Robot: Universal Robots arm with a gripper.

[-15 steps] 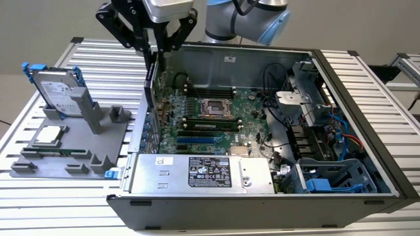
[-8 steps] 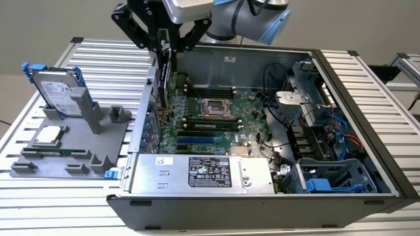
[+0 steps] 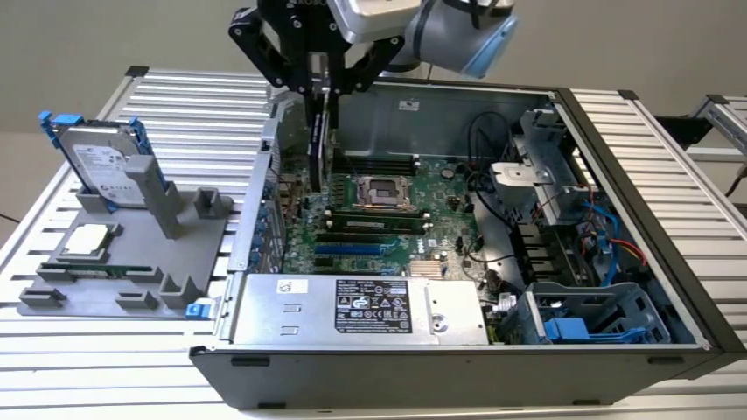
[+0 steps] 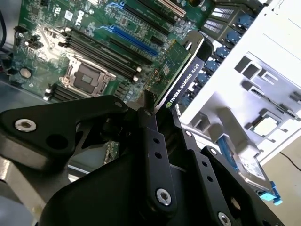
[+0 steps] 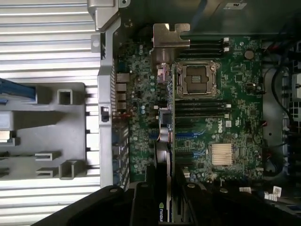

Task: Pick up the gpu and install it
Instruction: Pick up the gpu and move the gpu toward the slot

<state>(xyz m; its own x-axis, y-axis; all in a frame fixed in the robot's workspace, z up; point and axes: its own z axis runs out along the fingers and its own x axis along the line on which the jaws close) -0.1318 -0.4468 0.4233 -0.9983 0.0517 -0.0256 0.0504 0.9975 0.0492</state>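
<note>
Pickup is done, as I judge it: my fingers (image 4: 151, 123) are closed narrow on the gpu (image 4: 181, 70), pinching the thin card between them. It stands on edge above the motherboard (image 5: 235, 94), inside the open case (image 3: 653, 175) and close to the case wall on the exterior view's left. Installing is what remains. The card rides high, with my black linkage well above the case rim, and I take it as not yet seated in any of the long slots (image 5: 188, 134). Whether its lower edge touches the board, I cannot tell.

The card is a flat green circuit board with a matte black cooler on one face. At its far end, in the first wrist view, a bright stamped-steel bracket (image 5: 167, 35) has a notched tab. The motherboard is glossy green and crowded with small parts, and its slots are narrow plastic bars, some blue and some black.

Outside the case, a grey moulded holder (image 3: 129, 262) sits on the ribbed aluminium table (image 3: 198, 105). A silver hard drive (image 3: 100, 162) in blue rails stands upright in it.
</note>
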